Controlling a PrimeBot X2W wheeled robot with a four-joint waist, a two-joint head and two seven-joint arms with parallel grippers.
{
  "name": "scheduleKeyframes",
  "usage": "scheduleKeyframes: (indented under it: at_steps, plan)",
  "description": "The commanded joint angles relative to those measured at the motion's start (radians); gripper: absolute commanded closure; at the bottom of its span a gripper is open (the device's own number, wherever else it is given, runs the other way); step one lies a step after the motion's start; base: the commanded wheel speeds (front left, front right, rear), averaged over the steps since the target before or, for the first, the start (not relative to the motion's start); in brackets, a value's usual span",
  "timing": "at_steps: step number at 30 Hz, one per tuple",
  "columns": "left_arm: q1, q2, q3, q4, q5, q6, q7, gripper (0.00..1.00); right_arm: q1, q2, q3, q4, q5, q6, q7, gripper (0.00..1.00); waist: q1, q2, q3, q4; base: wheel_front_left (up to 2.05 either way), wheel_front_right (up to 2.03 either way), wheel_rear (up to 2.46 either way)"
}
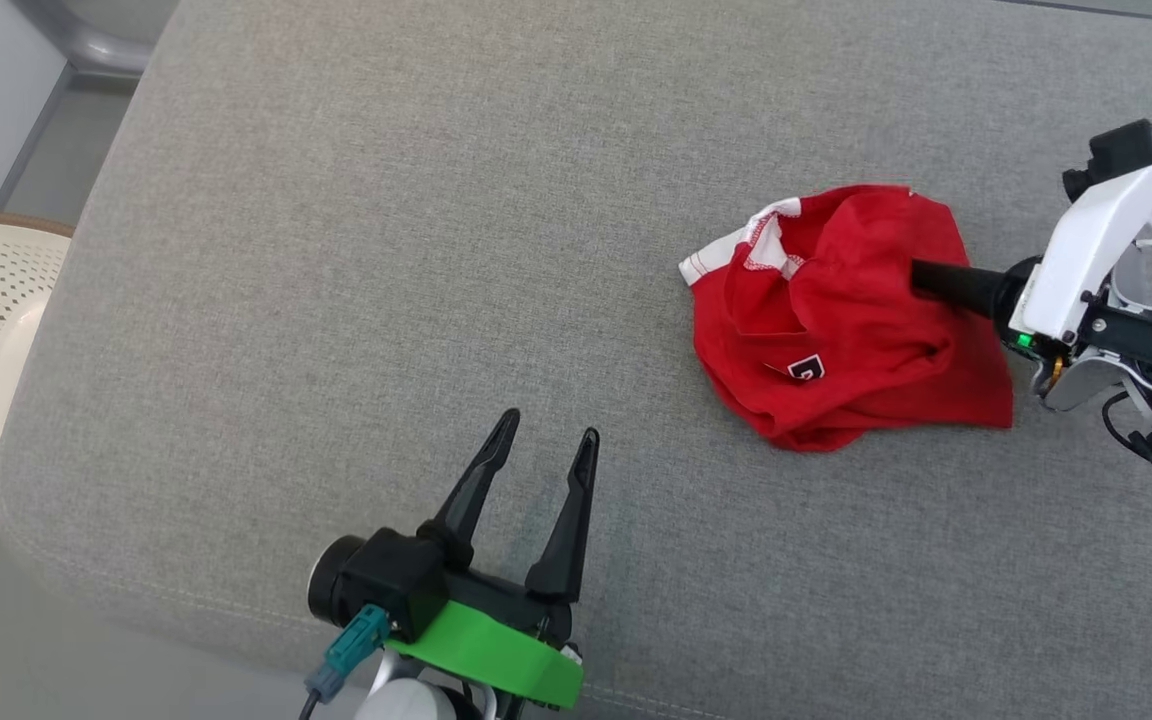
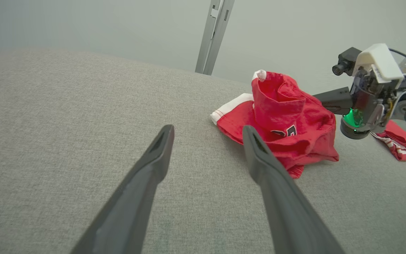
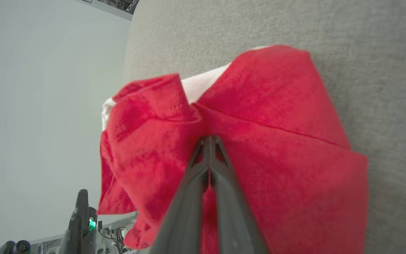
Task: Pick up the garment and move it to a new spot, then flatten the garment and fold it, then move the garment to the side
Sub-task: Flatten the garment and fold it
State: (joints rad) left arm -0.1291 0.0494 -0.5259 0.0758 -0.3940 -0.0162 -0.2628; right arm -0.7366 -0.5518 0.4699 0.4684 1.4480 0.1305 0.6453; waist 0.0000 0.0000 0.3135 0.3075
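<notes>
Head view: a crumpled red fabric garment with white trim (image 1: 836, 320) lies right of centre on the grey woven cushion (image 1: 386, 250), and the right end effector (image 1: 921, 275) grips its right side. Left wrist view: the left end effector (image 2: 206, 132) gapes wide, near the garment but apart from it. Right wrist view: the fingers are pinched together on red cloth.

You get bright, even, soft light with faint shadows; both wrist views bend at their edges and blur close up.
</notes>
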Motion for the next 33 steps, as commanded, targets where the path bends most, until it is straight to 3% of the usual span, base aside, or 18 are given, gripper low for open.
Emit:
scheduleKeyframes:
  at_steps: [1,13,18,24,33]
  plan:
    - [-0.013,0.002,0.003,0.003,-0.007,0.006,-0.002,0.0,0.022,-0.011,0.009,-0.024,0.01,0.0,0.022,1.0,0.0,0.0,-0.003,-0.01,0.0,0.0,0.0]
    - [0.015,0.003,0.021,0.01,0.008,0.0,-0.002,0.0,0.206,-0.022,0.13,-0.321,0.022,0.0,0.054,1.0,0.0,0.0,-0.068,-0.062,0.0,0.0,0.0]
    - [0.025,0.003,0.026,0.008,0.008,0.0,-0.002,0.0,0.239,-0.073,0.072,-0.43,0.015,0.0,-0.034,1.0,0.0,0.0,-0.087,-0.055,0.0,0.0,0.0]
    - [0.04,0.003,0.024,-0.001,-0.006,0.0,-0.001,0.0,0.262,-0.14,-0.007,-0.356,-0.118,0.0,-0.232,1.0,0.0,0.0,-0.088,-0.035,0.0,0.0,0.0]
    - [0.011,0.003,0.01,-0.008,-0.011,0.004,-0.001,0.0,0.183,-0.084,0.031,-0.161,-0.161,0.0,-0.293,1.0,0.0,0.0,-0.045,0.013,0.0,0.0,0.0]
